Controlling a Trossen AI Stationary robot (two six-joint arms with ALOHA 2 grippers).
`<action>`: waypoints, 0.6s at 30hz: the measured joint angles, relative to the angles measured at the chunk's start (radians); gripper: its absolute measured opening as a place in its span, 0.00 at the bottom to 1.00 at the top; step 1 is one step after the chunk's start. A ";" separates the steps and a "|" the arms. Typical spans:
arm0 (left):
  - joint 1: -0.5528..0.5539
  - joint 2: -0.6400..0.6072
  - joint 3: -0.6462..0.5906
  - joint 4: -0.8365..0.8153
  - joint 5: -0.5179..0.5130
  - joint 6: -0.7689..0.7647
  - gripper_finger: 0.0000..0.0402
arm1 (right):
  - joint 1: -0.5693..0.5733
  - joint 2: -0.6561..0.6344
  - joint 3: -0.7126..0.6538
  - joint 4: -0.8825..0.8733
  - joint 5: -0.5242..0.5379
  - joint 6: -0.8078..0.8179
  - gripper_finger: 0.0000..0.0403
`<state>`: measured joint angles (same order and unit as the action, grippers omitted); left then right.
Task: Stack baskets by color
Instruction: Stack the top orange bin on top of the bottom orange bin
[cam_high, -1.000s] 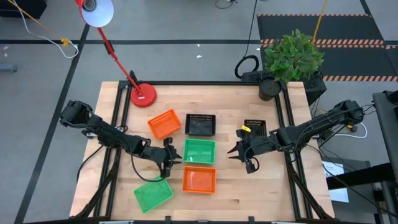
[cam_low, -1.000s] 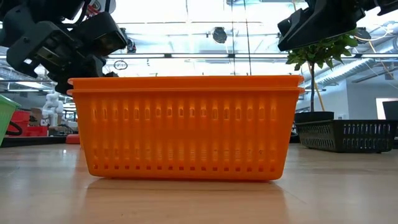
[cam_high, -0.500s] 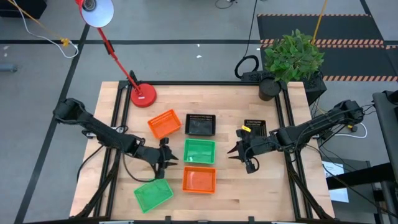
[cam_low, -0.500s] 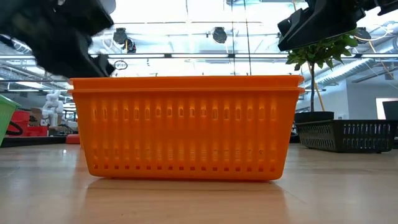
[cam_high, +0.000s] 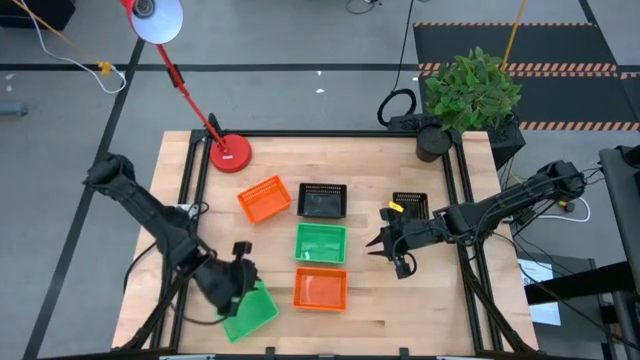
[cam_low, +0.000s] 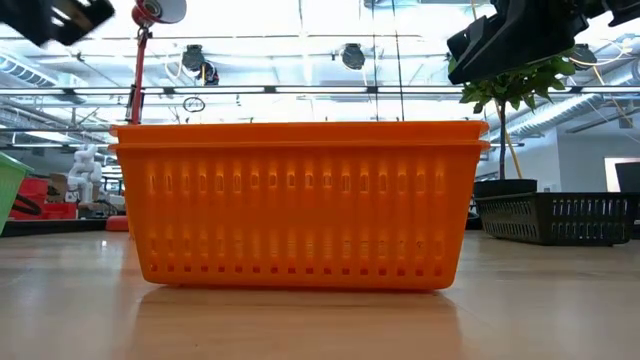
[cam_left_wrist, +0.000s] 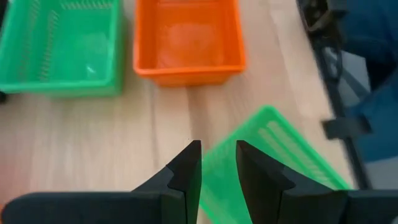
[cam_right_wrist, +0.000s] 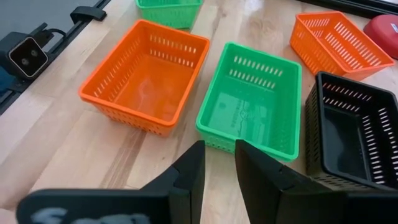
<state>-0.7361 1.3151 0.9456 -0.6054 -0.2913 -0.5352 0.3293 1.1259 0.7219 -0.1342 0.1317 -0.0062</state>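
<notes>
Six baskets rest on their bottoms on the table. Along the far side are an orange basket (cam_high: 265, 199) and two black baskets (cam_high: 322, 200) (cam_high: 409, 205). Mid-table is a green basket (cam_high: 321, 243), with an orange basket (cam_high: 320, 289) nearer the front. In the low view this orange basket (cam_low: 300, 205) shows two rims, one over the other. Another green basket (cam_high: 255, 312) lies tilted at the near left. My left gripper (cam_high: 240, 277) hovers over its far edge (cam_left_wrist: 273, 155), narrowly open (cam_left_wrist: 217, 144) and empty. My right gripper (cam_high: 383, 245) hangs right of the middle green basket, narrowly open (cam_right_wrist: 219, 144) and empty.
A red lamp base (cam_high: 231, 153) stands at the far left, with its arm rising beyond the table. A potted plant (cam_high: 435, 140) stands at the far right corner. Dark frame rails (cam_high: 185, 190) run along the table's left and right sides. Bare wood lies near the front right.
My left gripper has swung from beside the middle green basket toward the table's near left. It has risen and now stands above the near-left green basket. In the low view it has climbed almost out of the picture. No basket has moved.
</notes>
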 joint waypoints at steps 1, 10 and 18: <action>-0.015 0.005 0.013 -0.024 0.000 -0.022 0.25 | 0.000 0.000 0.000 0.001 0.000 0.002 0.20; -0.107 0.034 0.044 -0.117 -0.068 -0.237 0.25 | 0.000 0.000 0.000 -0.001 -0.001 0.032 0.20; -0.048 0.034 0.044 -0.400 -0.326 -0.289 0.26 | 0.000 0.000 0.000 0.001 -0.001 0.047 0.20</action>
<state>-0.7845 1.3488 0.9894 -1.0051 -0.6171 -0.8240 0.3294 1.1259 0.7219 -0.1336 0.1303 0.0409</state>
